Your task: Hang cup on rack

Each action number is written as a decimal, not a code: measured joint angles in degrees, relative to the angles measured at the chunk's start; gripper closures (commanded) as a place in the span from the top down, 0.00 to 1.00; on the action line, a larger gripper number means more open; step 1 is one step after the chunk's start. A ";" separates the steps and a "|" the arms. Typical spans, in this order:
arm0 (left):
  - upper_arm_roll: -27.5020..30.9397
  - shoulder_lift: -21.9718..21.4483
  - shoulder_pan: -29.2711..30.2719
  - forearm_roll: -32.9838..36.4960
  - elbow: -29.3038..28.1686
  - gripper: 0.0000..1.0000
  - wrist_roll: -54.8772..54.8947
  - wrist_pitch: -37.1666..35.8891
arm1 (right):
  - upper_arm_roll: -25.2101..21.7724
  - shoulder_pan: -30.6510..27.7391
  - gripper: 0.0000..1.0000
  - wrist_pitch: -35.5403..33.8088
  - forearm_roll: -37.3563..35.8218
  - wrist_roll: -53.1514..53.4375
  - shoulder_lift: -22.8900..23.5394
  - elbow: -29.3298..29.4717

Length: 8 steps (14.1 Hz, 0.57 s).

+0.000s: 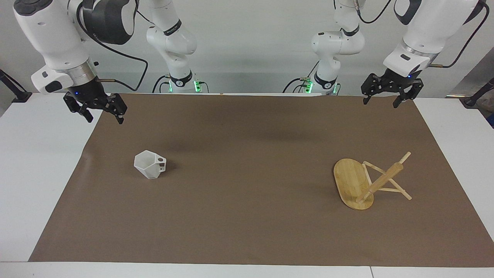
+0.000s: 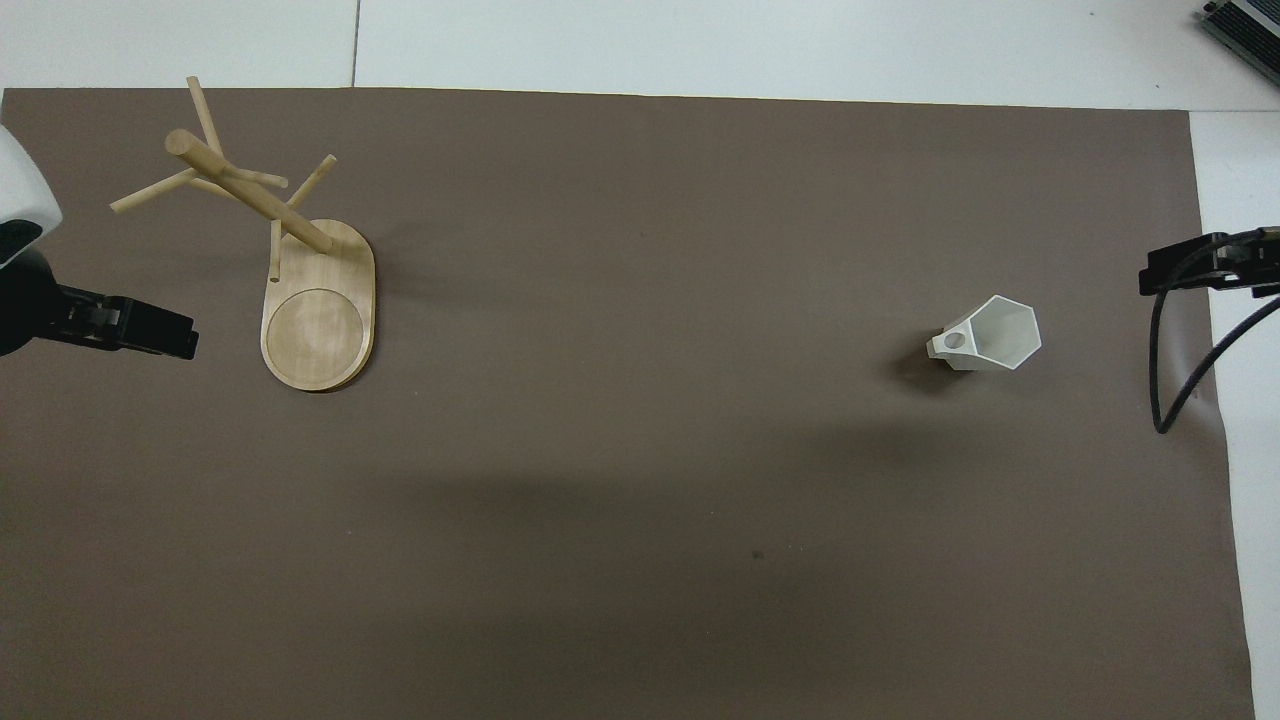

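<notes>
Arms and grippers cropped at the picture edges

In the overhead view the left gripper (image 2: 150, 333) showed its dark body and a piece of the white arm casing, the rest of the arm cut off by the edge; the right gripper (image 2: 1195, 268) was likewise cropped to a dark tip and a cable loop. In the facing view both arms' upper links ran out of the top edge.

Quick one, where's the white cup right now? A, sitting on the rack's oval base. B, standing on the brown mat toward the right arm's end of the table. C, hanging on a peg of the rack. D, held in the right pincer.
B: the cup stands on the brown mat, apart from the rack, with the right pincer raised, open and empty.
</notes>
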 measured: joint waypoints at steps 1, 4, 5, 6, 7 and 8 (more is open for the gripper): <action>0.04 0.00 0.01 0.00 0.00 1.00 -0.02 -0.06 | 0.00 0.00 1.00 0.00 0.00 0.00 -0.01 -0.06; 0.16 0.00 0.04 0.00 -0.03 1.00 -0.10 -0.18 | -0.01 -0.04 1.00 0.00 0.00 0.00 -0.10 -0.19; 0.18 0.00 0.06 0.00 -0.03 1.00 -0.14 -0.19 | -0.02 -0.05 1.00 0.00 0.00 0.00 -0.13 -0.31; 0.20 0.00 0.08 0.00 -0.03 1.00 -0.20 -0.22 | -0.01 -0.05 1.00 0.00 0.00 0.00 -0.15 -0.41; 0.22 0.00 0.10 0.00 -0.03 1.00 -0.23 -0.26 | -0.01 -0.05 1.00 0.00 0.00 0.00 -0.17 -0.48; 0.22 0.00 0.14 0.00 -0.04 1.00 -0.25 -0.29 | -0.01 -0.05 1.00 0.00 0.00 0.00 -0.18 -0.51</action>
